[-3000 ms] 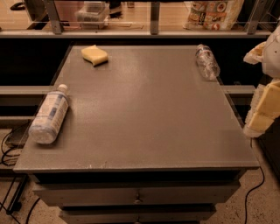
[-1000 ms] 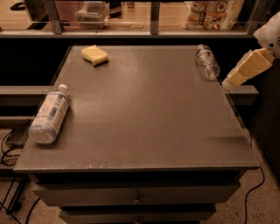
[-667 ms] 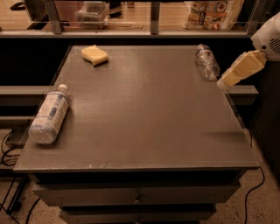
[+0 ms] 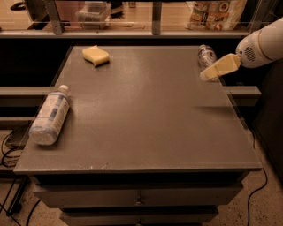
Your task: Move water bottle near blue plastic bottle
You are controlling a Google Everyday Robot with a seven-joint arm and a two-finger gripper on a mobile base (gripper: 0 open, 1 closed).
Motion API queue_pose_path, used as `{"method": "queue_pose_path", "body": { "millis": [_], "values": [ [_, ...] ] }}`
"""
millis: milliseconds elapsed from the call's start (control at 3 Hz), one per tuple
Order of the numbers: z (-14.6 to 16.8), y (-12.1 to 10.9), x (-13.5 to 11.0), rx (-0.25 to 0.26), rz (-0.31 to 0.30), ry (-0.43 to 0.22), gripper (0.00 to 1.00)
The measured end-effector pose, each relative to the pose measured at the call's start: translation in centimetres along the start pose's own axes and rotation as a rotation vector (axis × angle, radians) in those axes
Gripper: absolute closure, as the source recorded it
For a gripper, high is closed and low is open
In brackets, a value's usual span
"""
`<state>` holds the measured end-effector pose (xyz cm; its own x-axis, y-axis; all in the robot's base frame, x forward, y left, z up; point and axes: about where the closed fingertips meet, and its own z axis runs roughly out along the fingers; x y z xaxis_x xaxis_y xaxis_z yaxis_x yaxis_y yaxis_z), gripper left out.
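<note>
The water bottle (image 4: 205,55), small, clear and ribbed, lies on its side near the far right corner of the grey table (image 4: 146,114). The blue plastic bottle (image 4: 49,116), fatter, with a pale label and a white cap, lies on its side at the table's left edge. My gripper (image 4: 208,74), with tan fingers on a white arm, reaches in from the right and hangs just in front of the water bottle, overlapping its near end.
A yellow sponge (image 4: 96,55) lies at the far left of the table. A shelf rail with packaged goods (image 4: 214,11) runs behind the table. Drawers (image 4: 137,198) sit below the front edge. Cables lie on the floor at left.
My gripper has come down from the table's right side and moved left and toward the back, now reaching the water bottle. Both bottles and the sponge have not moved.
</note>
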<state>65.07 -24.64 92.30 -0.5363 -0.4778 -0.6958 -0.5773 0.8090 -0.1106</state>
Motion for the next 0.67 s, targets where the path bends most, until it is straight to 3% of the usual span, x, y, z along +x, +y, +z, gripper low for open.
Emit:
{"method": "queue_pose_path", "body": {
  "millis": [667],
  "values": [
    [6.0, -4.0, -0.4, -0.026, 0.204, -0.13, 0.0]
  ]
}}
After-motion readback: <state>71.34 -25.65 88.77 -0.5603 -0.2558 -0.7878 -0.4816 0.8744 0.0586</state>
